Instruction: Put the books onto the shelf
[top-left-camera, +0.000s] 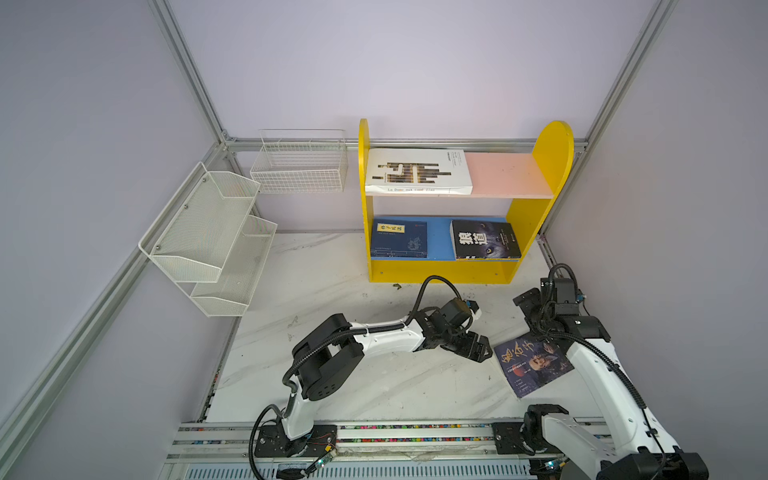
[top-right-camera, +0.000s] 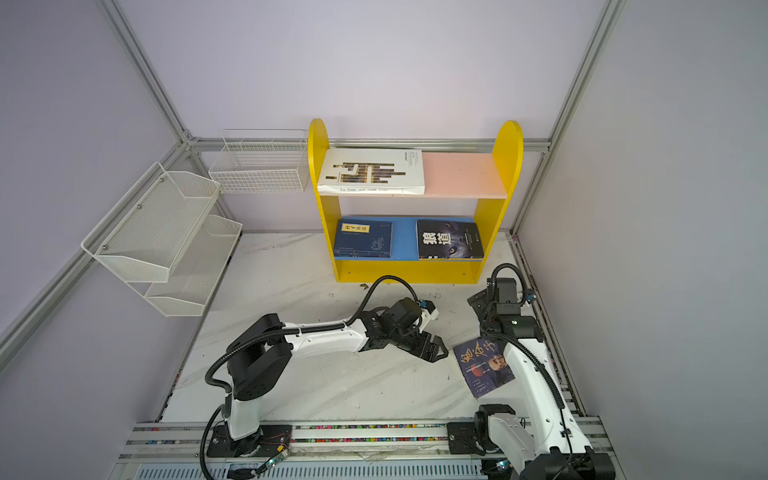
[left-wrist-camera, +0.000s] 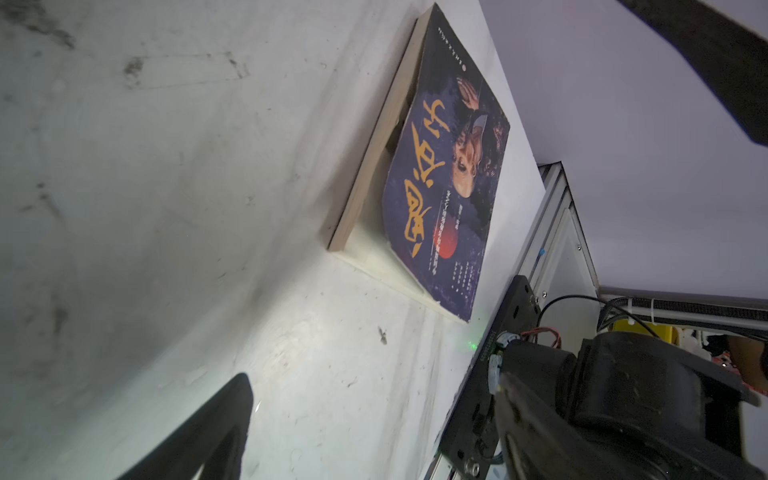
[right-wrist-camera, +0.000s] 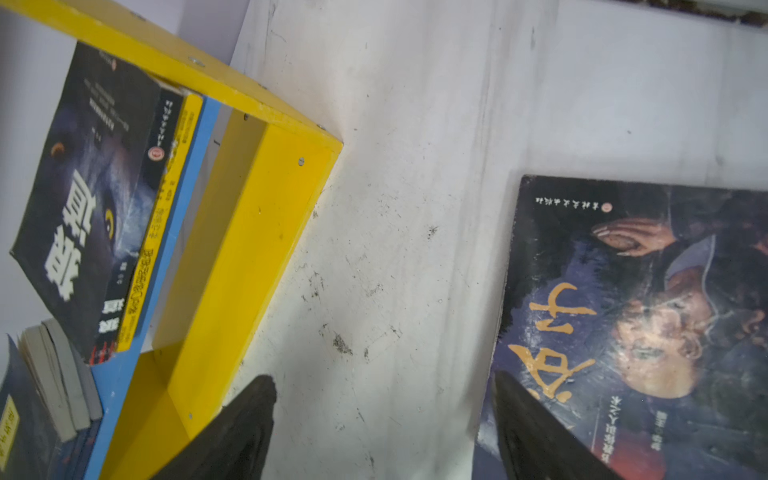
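Top views are both showing the marble table (top-left-camera: 374, 386) carrying the shelf (top-left-camera: 552, 153) at its far edge. The large white book (top-left-camera: 417, 170) is lying flat on the pink upper board. The black book (top-left-camera: 484, 240) and a navy book (top-left-camera: 399, 239) are lying apart on the blue lower board. The dark-blue book with a face (top-left-camera: 532, 363) is resting on the table in front of the shelf. The left gripper (top-left-camera: 486, 350) is hovering near it, jaws spread and empty. The right gripper (right-wrist-camera: 382, 380) is standing released too, holding nothing.
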